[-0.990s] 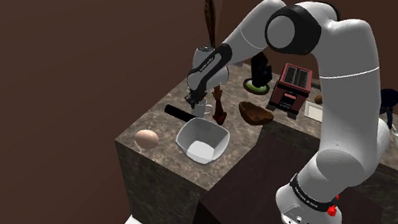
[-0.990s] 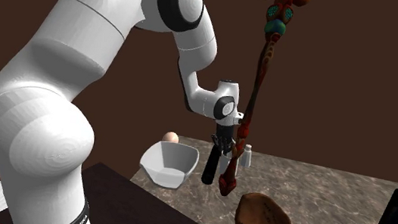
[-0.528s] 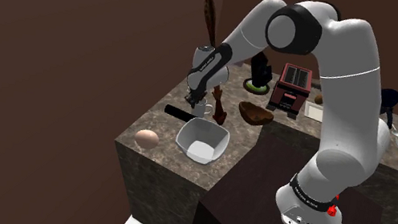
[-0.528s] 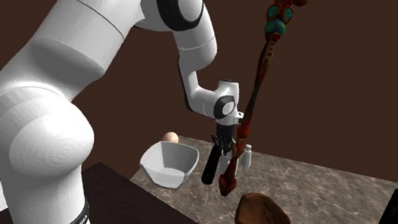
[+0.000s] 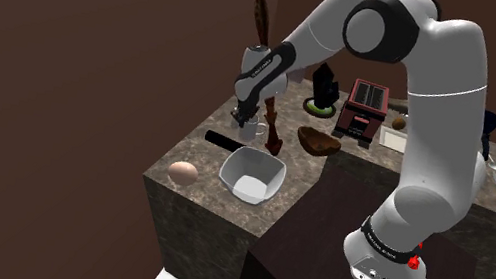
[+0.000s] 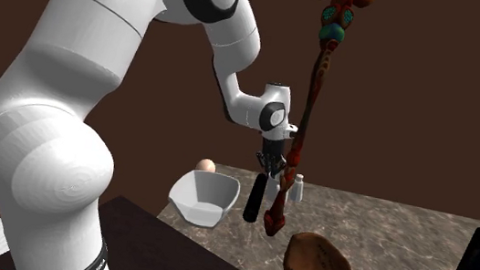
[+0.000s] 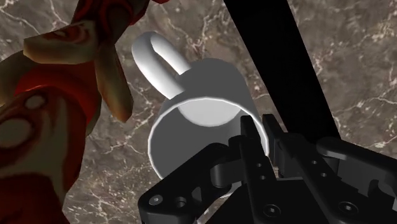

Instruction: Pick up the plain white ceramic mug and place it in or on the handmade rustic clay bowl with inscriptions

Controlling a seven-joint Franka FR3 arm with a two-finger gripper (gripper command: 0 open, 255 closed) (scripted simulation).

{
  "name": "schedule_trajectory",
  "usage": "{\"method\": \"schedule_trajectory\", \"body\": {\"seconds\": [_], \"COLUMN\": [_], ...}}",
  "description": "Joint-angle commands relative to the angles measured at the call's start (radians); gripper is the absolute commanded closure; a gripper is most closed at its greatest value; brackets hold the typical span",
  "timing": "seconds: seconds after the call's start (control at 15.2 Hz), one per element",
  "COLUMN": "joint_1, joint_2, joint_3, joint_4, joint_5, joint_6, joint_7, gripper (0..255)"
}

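The white mug [image 7: 197, 108] lies tilted under the hand with its handle pointing away from the fingers. My gripper [image 7: 264, 137] is shut on the mug, pinching its rim wall opposite the handle. In the shoulder view the gripper [image 5: 242, 119] holds the mug [image 5: 252, 125] just above the stone counter near its left edge. The brown clay bowl [image 5: 318, 141] sits on the counter to the shoulder view's right of the mug, a hand's width off. In the second exterior view this bowl [image 6: 319, 268] is in the foreground, and the gripper [image 6: 271, 169] hangs beyond it.
A tall red-brown carved figure [image 5: 260, 14] [image 7: 38, 114] stands right beside the mug. A black cylinder [image 5: 222, 141], a white square bowl [image 5: 253, 175] and an egg [image 5: 183, 172] lie near the counter's front corner. A red toaster [image 5: 366, 109] stands behind the clay bowl.
The arm has risen and the gripper has lifted a little, taking the mug up with it. Nothing else on the counter has moved.
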Motion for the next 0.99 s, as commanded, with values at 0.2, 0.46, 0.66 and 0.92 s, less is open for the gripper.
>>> {"method": "schedule_trajectory", "body": {"seconds": [0.2, 0.46, 0.66, 0.92], "joint_1": [0.001, 0.003, 0.003, 0.004], "joint_2": [-0.053, -0.094, -0.123, -0.160], "joint_3": [-0.002, -0.003, -0.004, -0.005], "joint_4": [-0.005, -0.005, -0.003, 0.003], "joint_5": [-0.002, -0.004, -0.005, -0.006], "joint_6": [-0.048, -0.089, -0.120, -0.163], "joint_7": [0.000, 0.000, 0.000, 0.000], "gripper": [255, 255, 255, 255]}}
